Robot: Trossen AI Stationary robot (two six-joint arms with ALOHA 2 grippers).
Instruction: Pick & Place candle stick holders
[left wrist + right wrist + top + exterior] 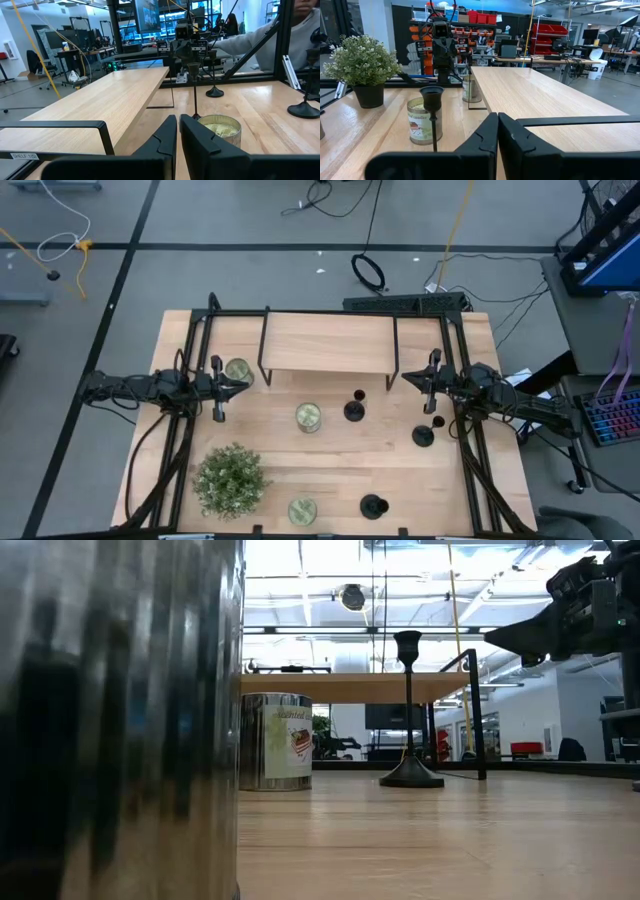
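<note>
High view: both arms parked at the bench (330, 455) sides, left gripper (235, 387) beside a round tin candle (238, 370) near the raised light-wood shelf (328, 342), right gripper (410, 379) at the shelf's other end. Three matte-black candle stick holders sit on the bench: one (355, 408) mid-bench beside a second tin candle (308, 416), one (428, 433) near the right arm, one (373, 505) at the front edge; bushy green potted plant (232, 477) front-left. Low view: one holder (409, 710) stands upright, a labelled tin (276, 741) to its left; a big blurred metal can fills the left. Left wrist view: fingers (162, 142) pressed together, nothing held. Right wrist view: fingers (485, 137) also pressed together and empty, holder cup (432, 95) close ahead. Risks, my read: thin stems on small bases tip easily if a finger clips the cup on approach; the tin near the middle holder could get bumped; closed jaws must spread before descent or they'll knock the holder over.
</note>
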